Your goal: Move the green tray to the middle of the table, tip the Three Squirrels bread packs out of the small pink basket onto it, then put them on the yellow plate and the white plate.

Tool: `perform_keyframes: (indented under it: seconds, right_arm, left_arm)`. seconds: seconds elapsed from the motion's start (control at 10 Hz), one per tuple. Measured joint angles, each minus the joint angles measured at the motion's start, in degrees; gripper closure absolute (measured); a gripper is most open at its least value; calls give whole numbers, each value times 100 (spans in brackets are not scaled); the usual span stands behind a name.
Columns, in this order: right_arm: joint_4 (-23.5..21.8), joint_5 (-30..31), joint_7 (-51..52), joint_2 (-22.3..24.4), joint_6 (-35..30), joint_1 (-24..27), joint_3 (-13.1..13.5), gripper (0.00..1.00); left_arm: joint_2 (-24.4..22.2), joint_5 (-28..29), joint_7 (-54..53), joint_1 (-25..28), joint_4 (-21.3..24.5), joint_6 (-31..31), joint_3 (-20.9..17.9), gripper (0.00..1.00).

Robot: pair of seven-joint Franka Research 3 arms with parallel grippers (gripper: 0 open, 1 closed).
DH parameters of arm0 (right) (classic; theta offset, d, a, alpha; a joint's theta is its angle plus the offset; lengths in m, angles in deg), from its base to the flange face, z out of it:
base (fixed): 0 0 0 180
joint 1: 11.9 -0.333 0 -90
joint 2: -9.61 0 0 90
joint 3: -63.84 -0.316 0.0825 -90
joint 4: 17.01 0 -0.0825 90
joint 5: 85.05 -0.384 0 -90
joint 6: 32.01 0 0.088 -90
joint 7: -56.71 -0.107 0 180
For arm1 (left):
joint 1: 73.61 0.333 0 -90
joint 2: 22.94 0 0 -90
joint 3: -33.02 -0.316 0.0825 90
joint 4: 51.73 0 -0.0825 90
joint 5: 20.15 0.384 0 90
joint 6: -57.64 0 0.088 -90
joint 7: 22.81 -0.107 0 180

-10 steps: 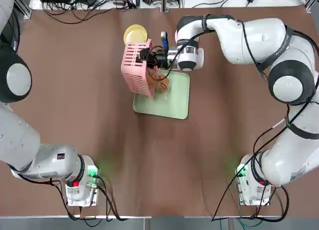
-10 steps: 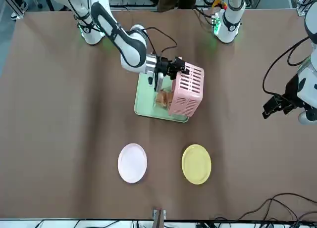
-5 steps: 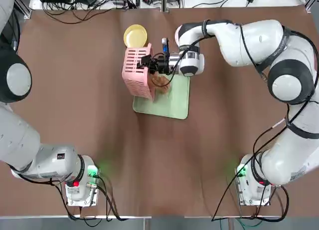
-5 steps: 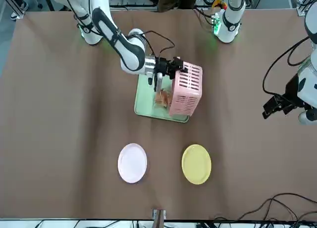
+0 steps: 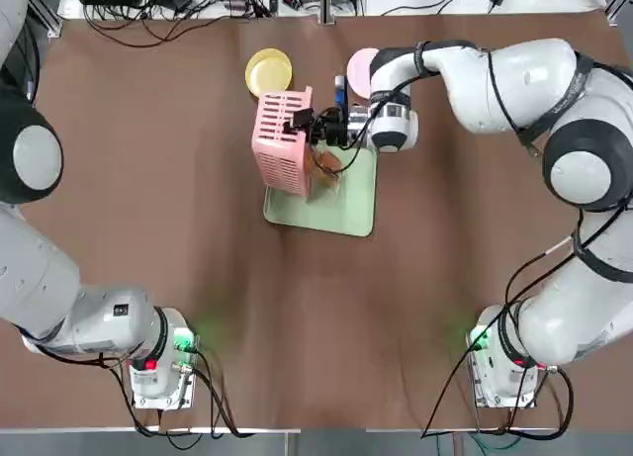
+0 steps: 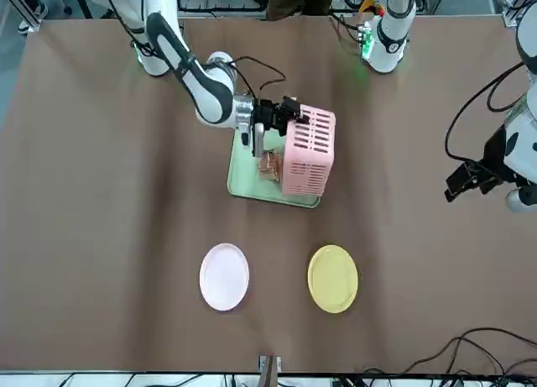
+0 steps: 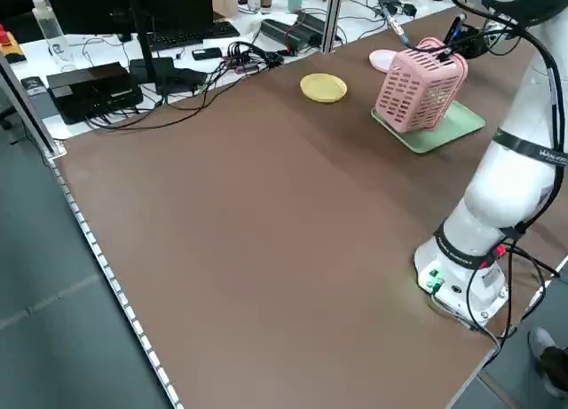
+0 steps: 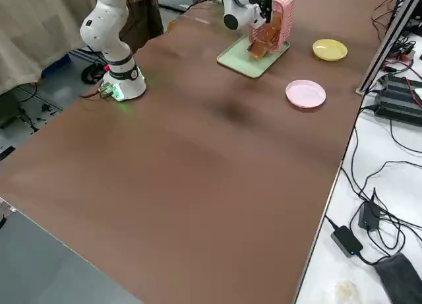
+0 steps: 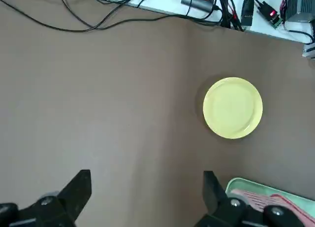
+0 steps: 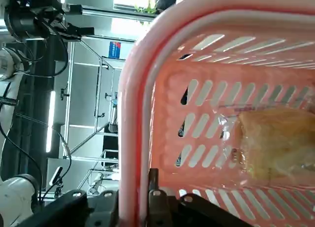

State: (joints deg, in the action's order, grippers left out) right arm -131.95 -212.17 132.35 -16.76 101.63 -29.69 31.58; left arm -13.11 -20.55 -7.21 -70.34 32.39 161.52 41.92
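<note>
The small pink basket (image 5: pixel 282 144) is tipped on its side above the green tray (image 5: pixel 348 201), its mouth facing my right arm. My right gripper (image 5: pixel 318 132) is shut on the basket's rim (image 10: pixel 132 113). Several Three Squirrels bread packs (image 5: pixel 324 167) sit at the mouth, on the tray (image 6: pixel 250 185) or just above it; one pack (image 10: pixel 275 143) shows against the lattice wall. The yellow plate (image 5: pixel 269 70) and white plate (image 5: pixel 360 60) lie at the far edge. My left gripper (image 9: pixel 147 197) hangs open and empty, high over the table's left side.
The tray sits near the middle of the brown table (image 5: pixel 198 278). Cables and power strips (image 5: pixel 198 1) run along the far edge behind the plates. The arm bases (image 5: pixel 158 367) stand at the near corners.
My right gripper has drawn back toward the right with the basket, turning it further. The white plate, covered by the arm before, now shows. The left arm has not moved.
</note>
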Motion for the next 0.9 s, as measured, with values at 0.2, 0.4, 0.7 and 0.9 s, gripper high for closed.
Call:
perform_keyframes:
  seconds: [0.2, 0.4, 0.7, 0.9]
  right_arm:
    - [-264, -2, 1, 216, -134, 113, 51, 93]
    - [-549, -2, 6, 394, -420, 204, 126, 93]
    - [-840, -2, 39, 568, -754, 268, 202, 93]
    - [-968, -2, 89, 663, -897, 304, 226, 93]
  left_arm:
    - [0, 0, 0, 0, -1, 0, 0, 0]
    - [0, 0, 0, 0, -1, 0, -1, 0]
    - [0, 0, 0, 1, -1, 0, -4, 0]
    - [0, 0, 0, 3, -1, 0, -9, 0]
